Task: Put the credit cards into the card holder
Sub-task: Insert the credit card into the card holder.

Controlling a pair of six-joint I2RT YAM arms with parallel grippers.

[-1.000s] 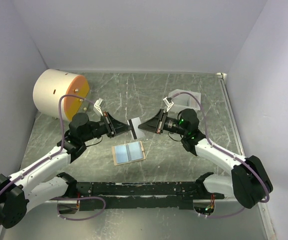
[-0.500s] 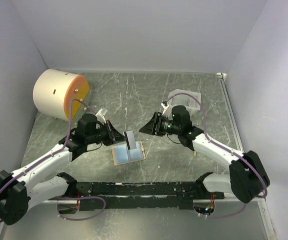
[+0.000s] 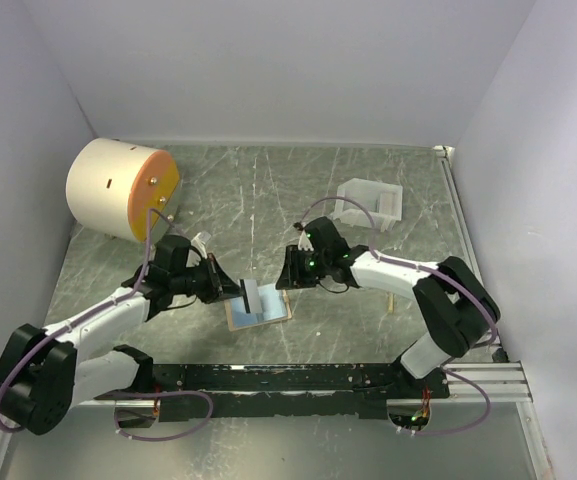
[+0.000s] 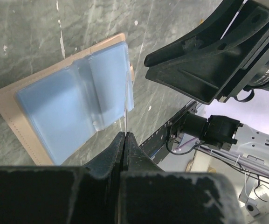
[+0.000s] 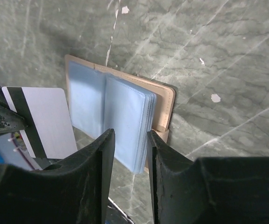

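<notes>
Over the last second both pincers have come down from mid-air to the wallet. The card that hung between them now sits with the left one alone.

Our left pincer (image 4: 125, 137) is clamped on the card (image 4: 125, 105), gripping it by its near end. From our wrist we see it edge-on, a thin line running straight out from the tips. Just ahead of those tips lies the wallet (image 4: 69, 102), open, with its pale blue pockets up. The card's far end is over the pocket half nearest our left pincer, and we cannot tell whether it touches.

Our right pincer (image 5: 129, 135) faces the left one across the wallet. Its jaws are a narrow gap apart with nothing between them, poised over the thick stack of pockets. We cannot tell whether they touch it.

Farther out on the table (image 3: 268, 190), a white tray (image 3: 371, 200) lies well behind the right pincer and a cream drum (image 3: 118, 190) well behind the left.
</notes>
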